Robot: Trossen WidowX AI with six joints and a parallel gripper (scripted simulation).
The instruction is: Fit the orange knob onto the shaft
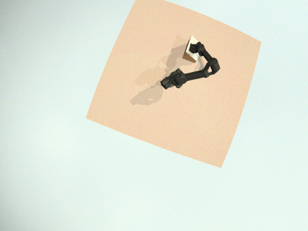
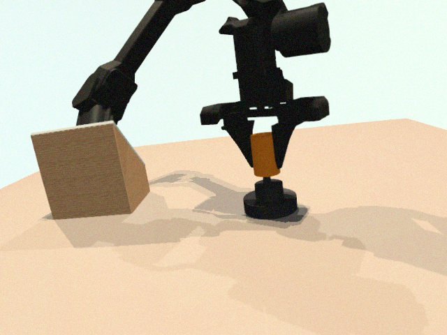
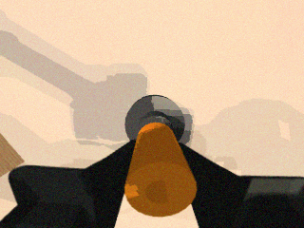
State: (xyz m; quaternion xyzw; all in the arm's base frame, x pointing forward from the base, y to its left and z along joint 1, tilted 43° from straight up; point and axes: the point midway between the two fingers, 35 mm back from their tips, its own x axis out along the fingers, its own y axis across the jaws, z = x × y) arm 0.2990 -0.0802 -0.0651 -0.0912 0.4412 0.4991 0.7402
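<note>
The orange knob (image 2: 264, 155) (image 3: 160, 176) is upright, with a slight tilt in the exterior view. My gripper (image 2: 266, 166) is shut on it, one finger on each side. The dark round pedestal (image 2: 269, 209) (image 3: 138, 121) stands on the table below, with a narrower raised collar. A short length of the dark shaft (image 2: 267, 179) shows between the knob's lower end and the collar. The knob is over the shaft, with a gap above the collar. The shaft's top, its flat side and the knob's hole are hidden. In the top view the arm hides knob and pedestal.
A wooden block (image 1: 189, 57) (image 2: 82, 173) (image 3: 7, 157) with a white sloped top stands by the arm's base, left of the pedestal in the exterior view. The peach table top (image 1: 149, 119) (image 2: 108, 295) carries the arm's shadows.
</note>
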